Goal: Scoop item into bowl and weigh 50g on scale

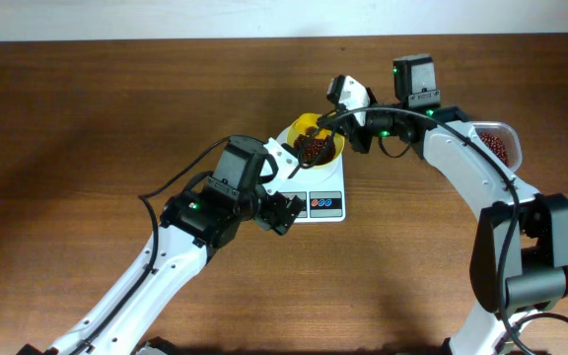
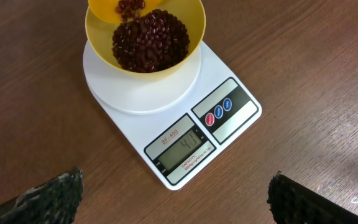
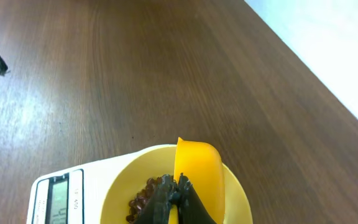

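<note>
Spread wide at the bottom edge of the left wrist view, the left pincer (image 2: 179, 202) hangs released above the desk (image 2: 30, 112), holding nothing. Just beyond it sits the scale (image 2: 235, 68), its display (image 2: 182, 150) showing what looks like 47. On its round platform stands the bowl (image 2: 101, 46) with a heap of beans (image 2: 149, 40) inside. Above the bowl, the right pincer (image 3: 176, 200) is clenched on the scoop (image 3: 197, 174), which is tilted and has a few beans in it. A clear tub (image 1: 506, 130) holding more beans lies beside the right arm.
</note>
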Available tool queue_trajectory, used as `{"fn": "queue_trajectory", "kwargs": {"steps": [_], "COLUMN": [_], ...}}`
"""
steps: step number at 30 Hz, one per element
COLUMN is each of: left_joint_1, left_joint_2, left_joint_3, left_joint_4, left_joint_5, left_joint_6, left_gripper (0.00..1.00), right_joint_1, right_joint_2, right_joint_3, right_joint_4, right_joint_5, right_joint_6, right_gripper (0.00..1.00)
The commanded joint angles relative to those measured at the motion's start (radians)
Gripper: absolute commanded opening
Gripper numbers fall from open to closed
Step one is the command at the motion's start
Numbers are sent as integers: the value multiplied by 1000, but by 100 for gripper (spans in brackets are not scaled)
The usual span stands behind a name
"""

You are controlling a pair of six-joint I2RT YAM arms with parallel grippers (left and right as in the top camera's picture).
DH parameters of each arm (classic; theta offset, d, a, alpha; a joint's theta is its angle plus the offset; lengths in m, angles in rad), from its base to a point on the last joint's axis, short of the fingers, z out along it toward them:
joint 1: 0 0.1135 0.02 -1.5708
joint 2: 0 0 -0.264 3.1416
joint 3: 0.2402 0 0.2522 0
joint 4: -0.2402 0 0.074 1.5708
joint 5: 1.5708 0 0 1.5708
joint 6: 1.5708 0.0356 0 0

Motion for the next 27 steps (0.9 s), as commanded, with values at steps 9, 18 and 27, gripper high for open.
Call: {"fn": "queue_trajectory", "kwargs": {"steps": [9, 18, 27], "left_joint_1": [3, 3, 3], "left_joint_2": [-21, -21, -21], "left_joint_3": [1, 1, 1], "left_joint_4": [2, 2, 2], "left_joint_5": [10, 10, 10], "left_joint_6": [-12, -12, -12], "left_gripper": [99, 99, 99], "right_joint_1": [11, 11, 11], "right_joint_2": [3, 3, 3], "right_joint_3": [-2, -2, -2], "right_joint_4": [7, 7, 30], "right_joint_5": [-32, -32, -75], "right_joint_6": [-89, -215, -274], "right_gripper": [4, 4, 4]}}
